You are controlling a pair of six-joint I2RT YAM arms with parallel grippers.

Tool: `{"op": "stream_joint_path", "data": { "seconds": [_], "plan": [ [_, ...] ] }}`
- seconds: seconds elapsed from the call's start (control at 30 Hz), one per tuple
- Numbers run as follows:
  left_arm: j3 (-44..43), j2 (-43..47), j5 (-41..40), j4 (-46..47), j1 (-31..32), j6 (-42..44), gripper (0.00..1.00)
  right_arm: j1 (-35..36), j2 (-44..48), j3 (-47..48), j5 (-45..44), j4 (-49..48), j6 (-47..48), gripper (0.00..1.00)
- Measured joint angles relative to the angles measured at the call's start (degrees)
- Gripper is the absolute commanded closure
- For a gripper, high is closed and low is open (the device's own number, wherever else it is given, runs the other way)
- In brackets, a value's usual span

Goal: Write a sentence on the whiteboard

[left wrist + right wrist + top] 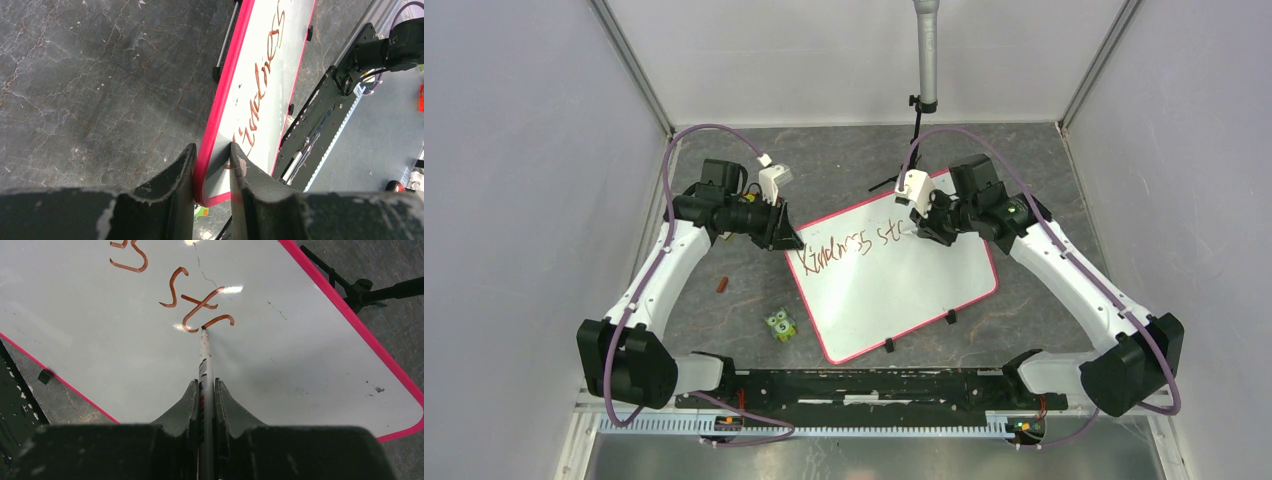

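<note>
Overhead, the whiteboard [904, 290] lies askew on the table [824, 170] between both arms. The sentence [849, 250] so far seems to read "Kindness st", though the script is small. From the left wrist, the left gripper [212, 150] is clamped on the whiteboard's red corner edge, steadying it. From the right wrist, the right gripper [205, 387] is closed tight on a marker [205, 357], its tip touching the surface just past the "t". The next stroke wants light, even pressure and a firm left hold.
</note>
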State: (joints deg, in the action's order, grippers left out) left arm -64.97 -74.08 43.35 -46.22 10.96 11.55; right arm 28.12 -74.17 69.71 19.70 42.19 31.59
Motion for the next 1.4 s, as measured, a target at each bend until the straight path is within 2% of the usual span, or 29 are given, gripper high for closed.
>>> {"op": "stream_joint_path", "data": {
  "seconds": [0.8,1.4],
  "plan": [
    [0.0,0.0,0.0,0.0,0.0,0.0,0.98,-0.5,-3.5,6.4,-3.1,2.4,-0.4,1.00],
    [0.0,0.0,0.1,-0.1,0.0,0.0,0.98,-0.8,-1.3,2.7,-1.7,2.4,-0.2,1.00]
  ]
}}
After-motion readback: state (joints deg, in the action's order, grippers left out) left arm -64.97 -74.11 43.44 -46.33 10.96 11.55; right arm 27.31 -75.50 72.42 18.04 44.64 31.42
